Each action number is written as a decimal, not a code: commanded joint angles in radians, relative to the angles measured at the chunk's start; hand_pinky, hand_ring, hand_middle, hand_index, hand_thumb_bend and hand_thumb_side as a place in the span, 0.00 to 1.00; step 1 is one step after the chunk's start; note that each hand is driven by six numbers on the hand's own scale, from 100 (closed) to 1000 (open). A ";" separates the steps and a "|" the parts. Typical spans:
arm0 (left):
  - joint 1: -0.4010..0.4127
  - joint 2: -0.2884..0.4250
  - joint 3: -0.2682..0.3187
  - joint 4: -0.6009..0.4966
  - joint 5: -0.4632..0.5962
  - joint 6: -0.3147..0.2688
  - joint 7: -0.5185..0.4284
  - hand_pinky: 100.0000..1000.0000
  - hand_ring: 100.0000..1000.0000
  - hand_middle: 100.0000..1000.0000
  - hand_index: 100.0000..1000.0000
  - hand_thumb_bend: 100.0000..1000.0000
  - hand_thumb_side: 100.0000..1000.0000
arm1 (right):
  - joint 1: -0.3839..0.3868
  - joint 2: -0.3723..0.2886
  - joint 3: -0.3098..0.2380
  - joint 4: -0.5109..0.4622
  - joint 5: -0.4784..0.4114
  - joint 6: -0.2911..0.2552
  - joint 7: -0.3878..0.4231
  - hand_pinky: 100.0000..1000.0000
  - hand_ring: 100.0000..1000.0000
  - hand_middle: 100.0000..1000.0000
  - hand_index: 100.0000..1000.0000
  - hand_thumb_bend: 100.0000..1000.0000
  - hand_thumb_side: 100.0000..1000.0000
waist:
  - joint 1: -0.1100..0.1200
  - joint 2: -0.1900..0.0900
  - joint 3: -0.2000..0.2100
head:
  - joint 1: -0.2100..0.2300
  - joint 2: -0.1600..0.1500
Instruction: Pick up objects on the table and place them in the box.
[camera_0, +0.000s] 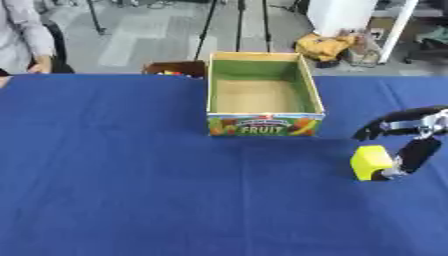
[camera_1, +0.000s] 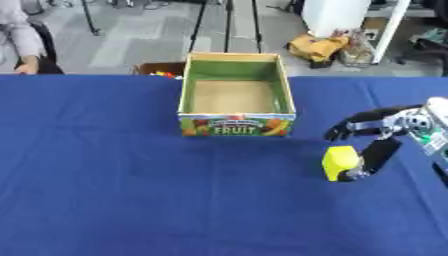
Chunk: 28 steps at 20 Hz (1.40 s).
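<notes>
Right eye view: right hand (camera_1: 382, 131) at the worktop's (camera_1: 131, 175) right, fingers (camera_1: 374, 156) open, at the yellow block (camera_1: 340, 162) right of the box (camera_1: 234, 95).

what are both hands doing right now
left hand: not in view
right hand: open at the yellow block, beside the fruit box

The green-lined cardboard fruit box (camera_0: 264, 95) sits far-centre on the blue-clothed worktop (camera_0: 131, 175); the yellow block (camera_0: 370, 162) lies nearer, to its right.
</notes>
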 joint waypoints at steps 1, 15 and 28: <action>-0.014 0.013 -0.002 -0.018 0.003 -0.001 -0.004 0.57 0.66 0.83 0.99 0.17 1.00 | -0.016 -0.020 -0.008 0.010 0.009 -0.006 0.000 0.92 0.92 0.88 0.97 0.39 0.31 | 0.002 -0.016 0.000 | -0.004 -0.013; -0.014 0.009 -0.003 -0.018 0.002 -0.002 -0.007 0.57 0.66 0.83 0.99 0.16 1.00 | -0.023 -0.015 -0.016 0.038 0.024 -0.007 0.000 0.90 0.91 0.81 0.92 0.33 0.31 | 0.006 -0.009 0.000 | -0.008 -0.019; -0.014 0.007 -0.004 -0.018 0.000 -0.004 -0.010 0.57 0.66 0.83 0.99 0.16 1.00 | -0.034 -0.009 -0.024 0.050 0.039 0.007 -0.034 0.85 0.84 0.68 0.80 0.18 0.24 | 0.010 -0.002 0.000 | -0.018 -0.024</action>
